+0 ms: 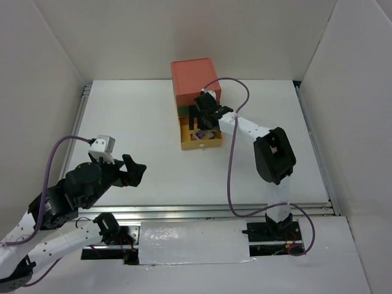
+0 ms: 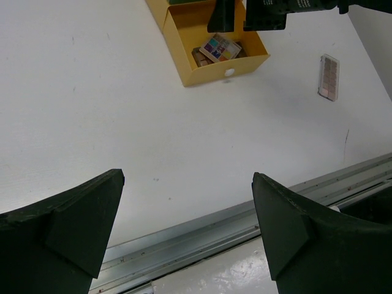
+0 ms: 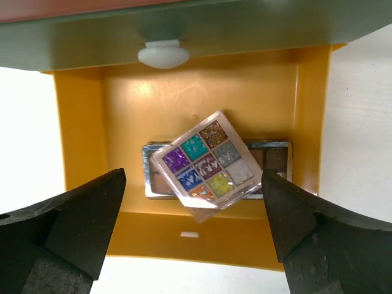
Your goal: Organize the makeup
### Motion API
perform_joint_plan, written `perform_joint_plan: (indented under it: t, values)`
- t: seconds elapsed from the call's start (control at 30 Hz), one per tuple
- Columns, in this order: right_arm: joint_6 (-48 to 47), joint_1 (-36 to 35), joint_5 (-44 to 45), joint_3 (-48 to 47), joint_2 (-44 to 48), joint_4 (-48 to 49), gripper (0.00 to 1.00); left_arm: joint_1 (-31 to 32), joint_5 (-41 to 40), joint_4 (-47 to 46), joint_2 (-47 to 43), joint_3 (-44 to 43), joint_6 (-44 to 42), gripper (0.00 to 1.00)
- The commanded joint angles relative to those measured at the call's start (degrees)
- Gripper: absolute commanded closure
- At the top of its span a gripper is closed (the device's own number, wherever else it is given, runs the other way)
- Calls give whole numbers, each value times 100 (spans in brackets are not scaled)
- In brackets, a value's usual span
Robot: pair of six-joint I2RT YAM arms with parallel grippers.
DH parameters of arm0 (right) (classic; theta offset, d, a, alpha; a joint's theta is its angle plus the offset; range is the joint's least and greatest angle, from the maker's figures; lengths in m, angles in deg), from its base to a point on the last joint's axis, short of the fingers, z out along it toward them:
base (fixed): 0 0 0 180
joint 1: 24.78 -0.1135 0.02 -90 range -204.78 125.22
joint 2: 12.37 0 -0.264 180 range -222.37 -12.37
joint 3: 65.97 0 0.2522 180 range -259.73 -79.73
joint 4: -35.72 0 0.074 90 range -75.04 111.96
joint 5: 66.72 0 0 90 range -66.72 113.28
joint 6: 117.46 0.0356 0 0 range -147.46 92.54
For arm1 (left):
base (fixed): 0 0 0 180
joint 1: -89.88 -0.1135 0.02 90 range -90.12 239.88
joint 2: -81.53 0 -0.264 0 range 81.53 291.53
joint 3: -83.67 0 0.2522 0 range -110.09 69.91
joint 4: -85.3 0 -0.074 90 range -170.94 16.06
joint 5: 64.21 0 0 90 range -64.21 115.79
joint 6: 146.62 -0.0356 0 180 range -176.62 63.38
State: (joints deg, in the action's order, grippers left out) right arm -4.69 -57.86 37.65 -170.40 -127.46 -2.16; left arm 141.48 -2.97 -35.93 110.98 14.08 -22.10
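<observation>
Multicolour square eyeshadow palette (image 3: 206,164) lies grouped atop a brown rectangular palette (image 3: 277,160) in a yellow drawer (image 3: 122,104); right gripper (image 3: 193,179), left gripper (image 2: 188,179) gape empty.

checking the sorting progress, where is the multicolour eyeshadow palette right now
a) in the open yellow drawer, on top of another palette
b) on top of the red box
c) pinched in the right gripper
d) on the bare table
a: the right wrist view shows the multicolour palette lying askew over a brown palette inside the yellow drawer.
</observation>
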Motion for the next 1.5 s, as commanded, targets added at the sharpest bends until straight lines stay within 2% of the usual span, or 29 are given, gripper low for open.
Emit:
perform_joint_plan:
  t: [0.0, 0.13, 0.27, 0.3, 0.33, 0.37, 0.5, 0.6, 0.7, 0.83, 0.97, 1.23, 1.33, 1.37, 1.47]
  values:
    - [157, 12, 153, 171, 539, 144, 0, 26, 10, -151, -62, 37, -121, 1]
    - [360, 152, 312, 734, 1530, 188, 0, 26, 45, -142, -97, 29, -130, 1]
    - [921, 994, 602, 1024, 1937, -811, 0, 26, -147, -37, -115, 11, 10, 1]
    - [1158, 1519, 541, 1130, 1981, -996, 0, 26, -209, -2, -89, 2, 63, 0]
    - [1204, 1733, 497, 1279, 2138, -1190, 0, 26, -305, 103, -63, -24, 176, 0]
    - [1169, 1926, 505, 1663, 2244, -1209, 0, 26, -524, 174, -28, -41, 265, 1]
    - [1248, 2437, 1506, 2360, 2823, -1446, 0, 9, -807, 455, 262, -138, 529, 1]
    - [1117, 2796, 1079, 2800, 3018, -1246, 0, 9, -746, 447, 394, -147, 486, 1]
    - [985, 3149, 560, 2968, 2826, -1139, 0, 9, -684, 438, 395, -147, 450, 1]
    - [818, 3553, 339, 2924, 2448, -1086, 0, 9, -649, 368, 193, -103, 424, 1]
    - [545, 3659, -171, 2819, 2062, -981, 2, 9, -614, 333, 105, -86, 406, 1]
    - [282, 3765, -557, 2476, 1490, -1060, 5, 9, -491, 271, 140, -77, 327, 1]
    - [211, 3879, -839, 2423, 1279, -1051, 21, 9, -465, 262, 192, -77, 301, 1]
    - [194, 3897, -874, 2388, 1130, -1147, 36, 9, -465, 262, 201, -68, 301, 0]
    - [141, 3941, -1068, 2396, 1146, -1086, 52, 9, -456, 253, 201, -68, 301, 1]
